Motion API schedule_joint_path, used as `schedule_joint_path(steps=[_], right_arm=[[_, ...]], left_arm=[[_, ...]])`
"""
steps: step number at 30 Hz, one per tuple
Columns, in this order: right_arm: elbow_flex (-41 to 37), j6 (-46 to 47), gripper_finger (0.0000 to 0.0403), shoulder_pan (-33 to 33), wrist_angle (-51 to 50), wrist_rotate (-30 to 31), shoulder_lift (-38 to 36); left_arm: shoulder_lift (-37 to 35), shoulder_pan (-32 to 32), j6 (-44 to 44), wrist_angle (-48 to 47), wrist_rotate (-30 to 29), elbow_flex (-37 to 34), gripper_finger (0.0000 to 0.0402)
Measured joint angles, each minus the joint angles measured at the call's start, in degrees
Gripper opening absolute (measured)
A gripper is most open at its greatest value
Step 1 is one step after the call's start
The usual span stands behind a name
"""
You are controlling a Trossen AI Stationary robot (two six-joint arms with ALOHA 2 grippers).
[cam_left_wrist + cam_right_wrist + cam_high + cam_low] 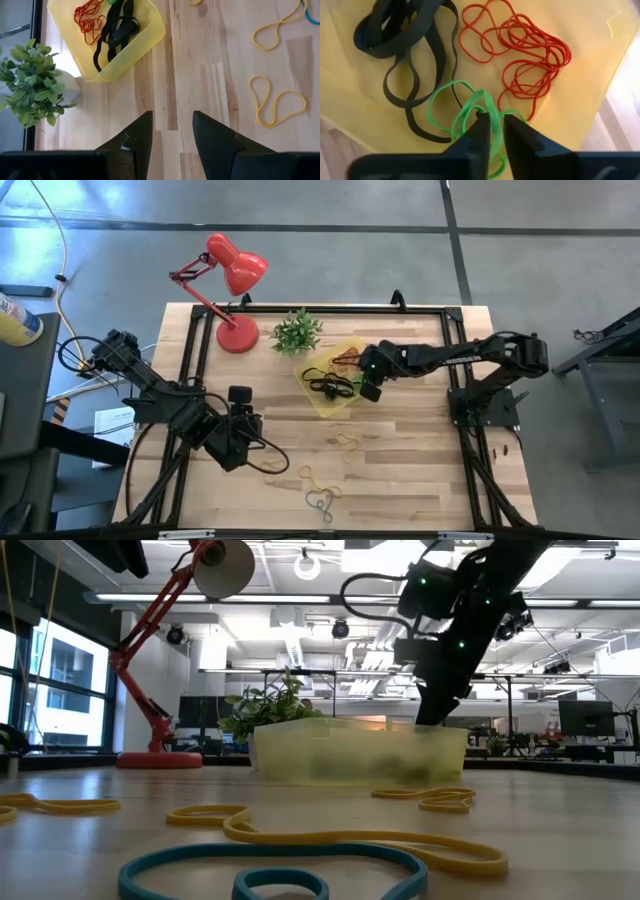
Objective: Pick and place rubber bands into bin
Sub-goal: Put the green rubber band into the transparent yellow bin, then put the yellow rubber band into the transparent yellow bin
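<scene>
Wood table [400, 470], office behind. Right pincer [492, 131] over bin [352, 402], tips barely parted around green band [470, 107]: release step. Black bands [405, 40] and red bands [520, 50] lie in bin. Left pincer [172, 132] spread, idle. Next: lift clear, fetch yellow bands [275, 102].

You see a translucent yellow bin [600, 65] holding black bands [405, 45], red bands [520, 50] and a bright green band [465, 107]. On the pale, streaked wooden table [200, 75] lie yellow bands [277, 102] and a blue band [270, 865]. Note also the red lamp [232, 280], the green plant [296, 332] and the dark fingers [215, 145].
</scene>
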Motion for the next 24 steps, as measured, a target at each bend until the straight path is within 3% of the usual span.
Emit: schedule_joint_path(steps=[8, 13, 19, 24], right_arm=[[0.0, 0.9, 0.0138, 0.0, 0.0, -0.8, -0.1], [0.0, -0.1, 0.0177, 0.3, 1.0, -3.3, -3.4], [0.0, -1.9, 0.0196, 3.5, 1.4, -3.2, -11.1], [0.1, -1.1, 0.0194, 8.6, 0.0, -3.4, -17.4]], left_arm=[[0.0, 0.0, 0.2, 0.0, 0.3, 0.0, 0.0129], [0.0, -0.1, 3.9, 2.2, 5.2, -1.4, 0.0129], [0.0, -0.2, 9.9, 14.9, 16.3, -8.2, 0.0129], [0.0, 0.0, 10.6, 23.4, 20.7, -14.2, 0.0129]])
